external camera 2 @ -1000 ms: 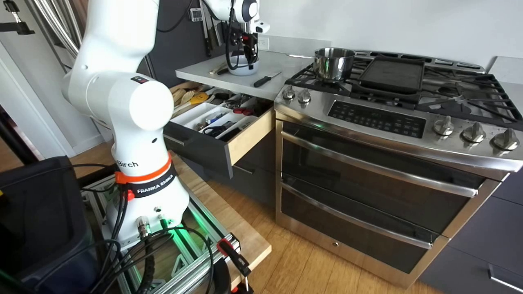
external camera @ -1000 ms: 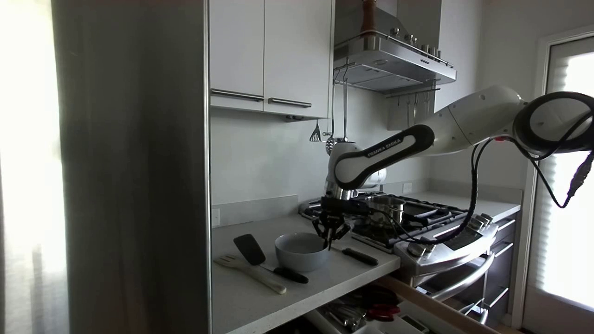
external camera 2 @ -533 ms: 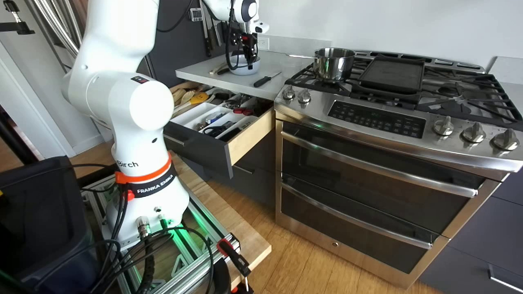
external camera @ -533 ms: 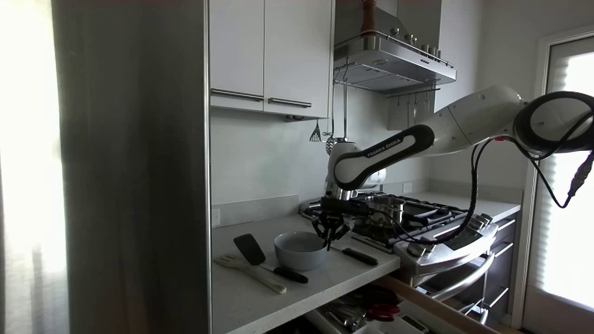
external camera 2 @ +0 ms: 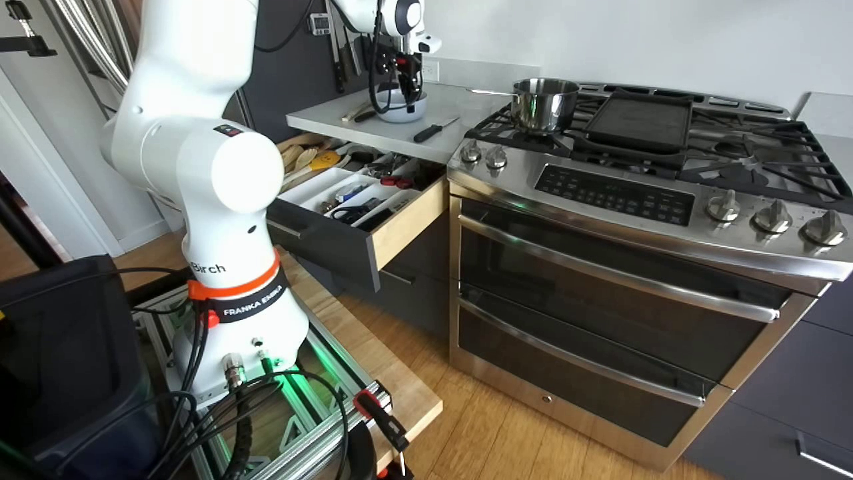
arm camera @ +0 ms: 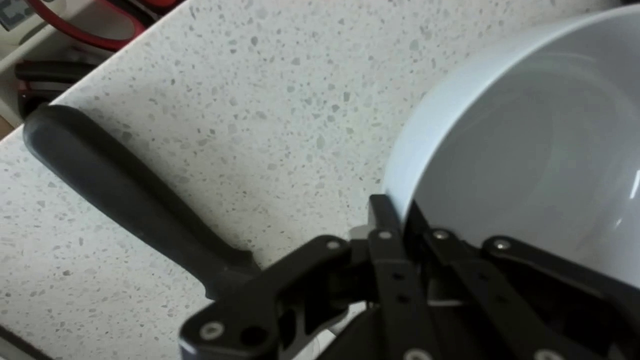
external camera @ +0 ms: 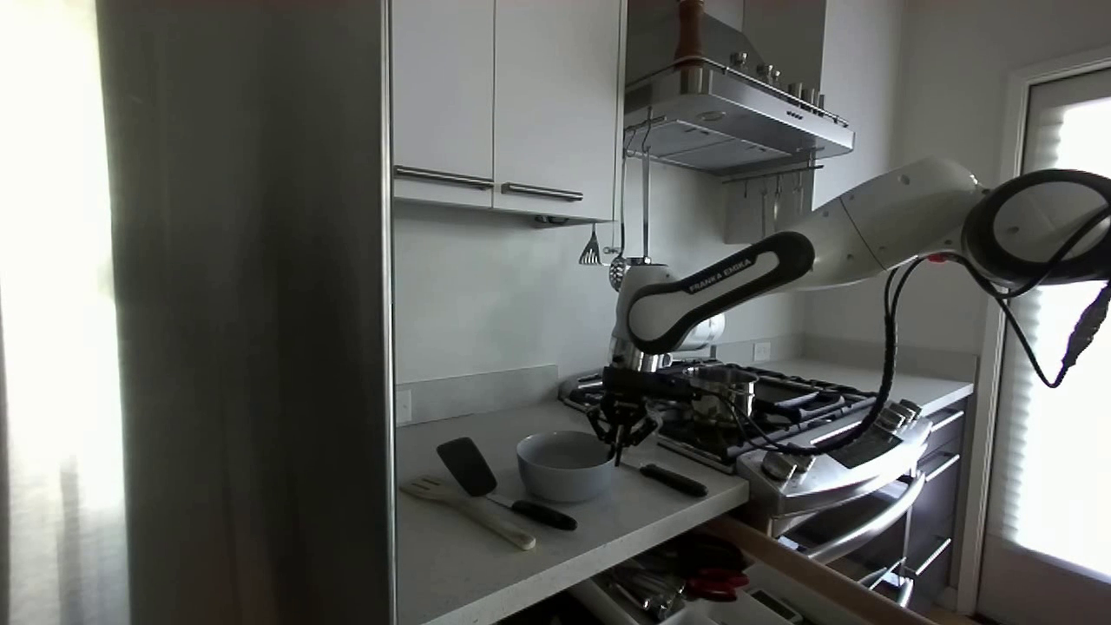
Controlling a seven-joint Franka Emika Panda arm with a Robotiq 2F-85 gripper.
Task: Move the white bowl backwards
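The white bowl (external camera: 566,482) stands upright on the counter in both exterior views; it also shows in an exterior view (external camera 2: 402,116). In the wrist view the bowl (arm camera: 520,150) fills the right side, its far part cut off by the frame. My gripper (external camera: 618,458) is at the bowl's rim on the stove side. In the wrist view the gripper (arm camera: 402,212) is shut on the rim, one finger outside the wall and one inside. The bowl's base touches the counter.
A black spatula (external camera: 469,467) and a wooden slotted turner (external camera: 477,514) lie beside the bowl. A black-handled knife (external camera: 673,479) lies on the stove side. A steel pot (external camera 2: 543,107) stands on the stove. An open drawer (external camera 2: 410,220) juts out below the counter.
The bowl has shifted slightly, away from the counter's front edge and a little toward the stove. My gripper has moved slightly with it, staying at the rim.
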